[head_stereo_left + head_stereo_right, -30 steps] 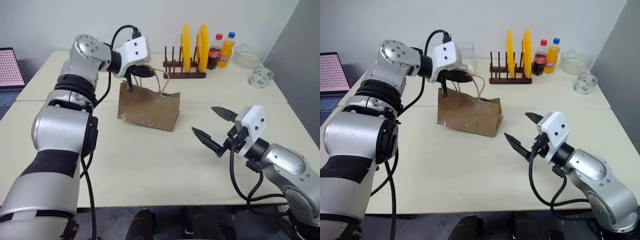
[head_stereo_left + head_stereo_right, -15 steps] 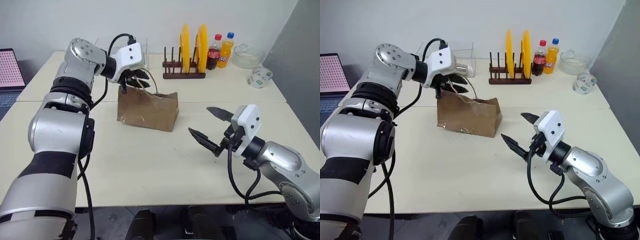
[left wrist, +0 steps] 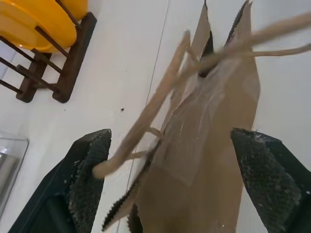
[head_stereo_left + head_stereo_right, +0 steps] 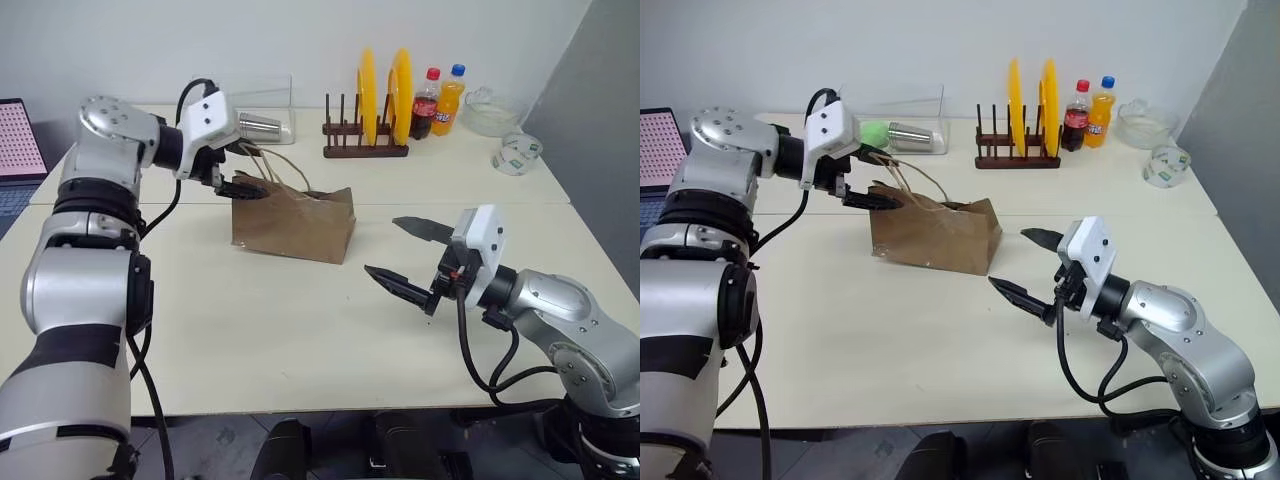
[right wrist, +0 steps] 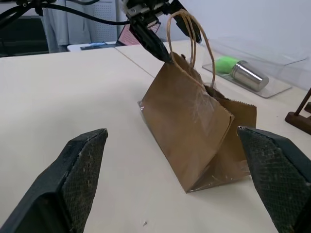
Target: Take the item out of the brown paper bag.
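Left eye view: both jaws wide, brown paper bag [image 4: 294,222] between plate rack [image 4: 366,150] and right gripper [image 4: 405,258].

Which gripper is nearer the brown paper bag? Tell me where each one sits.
Left. The left gripper is open at the brown paper bag's string handles, at its top edge. The right gripper is open beside it, apart over the table.

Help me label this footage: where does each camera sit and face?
Head pair: looks down over table, left gripper, right gripper, creased brown paper bag.
Left wrist: along open fingers at the bag's tan string handles.
Right wrist: along open fingers at the bag.
All views share the bag.
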